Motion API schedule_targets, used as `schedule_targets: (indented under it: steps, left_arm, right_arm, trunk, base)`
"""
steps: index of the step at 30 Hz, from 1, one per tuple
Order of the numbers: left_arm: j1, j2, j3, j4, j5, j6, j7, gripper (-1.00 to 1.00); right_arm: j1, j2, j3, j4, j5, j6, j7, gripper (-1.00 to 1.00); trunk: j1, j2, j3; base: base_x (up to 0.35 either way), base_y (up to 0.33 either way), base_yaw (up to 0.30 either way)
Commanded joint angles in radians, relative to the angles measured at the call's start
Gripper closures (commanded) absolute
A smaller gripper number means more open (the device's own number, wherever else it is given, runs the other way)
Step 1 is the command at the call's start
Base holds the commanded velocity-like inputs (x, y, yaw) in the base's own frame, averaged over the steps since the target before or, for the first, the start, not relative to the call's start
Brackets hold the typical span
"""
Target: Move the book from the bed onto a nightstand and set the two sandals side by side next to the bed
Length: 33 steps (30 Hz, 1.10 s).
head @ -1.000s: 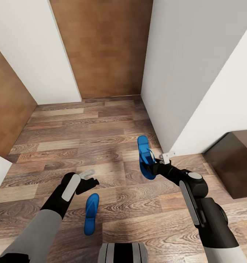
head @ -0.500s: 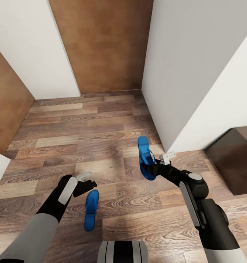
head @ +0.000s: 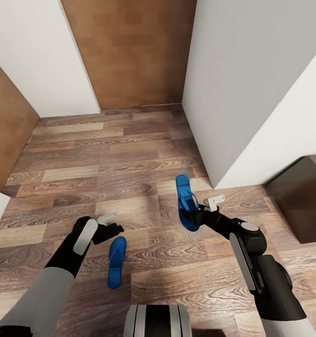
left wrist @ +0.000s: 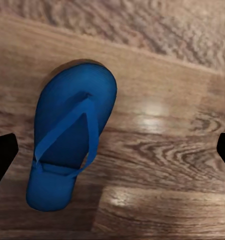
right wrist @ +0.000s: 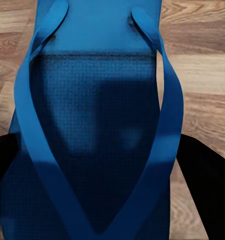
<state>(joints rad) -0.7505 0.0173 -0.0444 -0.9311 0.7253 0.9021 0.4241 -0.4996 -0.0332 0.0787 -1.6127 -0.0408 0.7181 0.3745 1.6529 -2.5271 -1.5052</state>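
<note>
Head view looks down on a wood-plank floor (head: 129,154) hemmed by white walls (head: 251,84). One blue sandal (head: 186,202) sits between the right gripper's (head: 195,216) jaws, raised off the floor with its heel end pointing away from the robot. From the right wrist camera, that held sandal (right wrist: 100,125) has its straps running up the frame and a dark fingertip (right wrist: 205,175) pressed against either edge, so the jaws are clamped on it. The second sandal (head: 116,261) lies flat on the floor, nearer the robot than the first and well apart from it. The left gripper (head: 112,229) hovers just above that sandal's toe end. From the left wrist camera its fingertips (left wrist: 2,157) stand wide apart with the loose sandal (left wrist: 70,142) lying free below them, jaws released. A dark brown cabinet (head: 300,201) stands beyond the right arm.
</note>
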Motion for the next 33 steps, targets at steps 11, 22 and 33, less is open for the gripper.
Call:
schedule_targets:
  steps: [11, 22, 33]
  left_arm:
    - [-0.172, 0.005, -0.005, -0.041, -0.003, 0.145, 0.02, -1.0]
    - [-0.291, 0.006, -0.009, -0.035, 0.004, 0.145, 0.025, -1.0]
    - [-0.352, 0.026, -0.006, -0.037, 0.005, 0.145, 0.027, -1.0]
  right_arm:
    - [-0.001, -0.001, 0.007, -0.002, -0.005, 0.007, 0.0, 1.0]
    - [-0.001, -0.001, 0.007, -0.003, -0.005, 0.007, 0.0, 1.0]
    - [-0.001, -0.001, 0.004, -0.003, -0.005, 0.007, 0.0, 1.0]
  trunk:
    - [0.005, -0.003, -0.043]
    - [0.01, -0.005, -0.086]
    - [0.015, -0.008, -0.128]
  base:
    - [0.0, 0.0, 0.0]
    - [0.0, 0.0, 0.0]
    - [0.0, 0.0, 0.0]
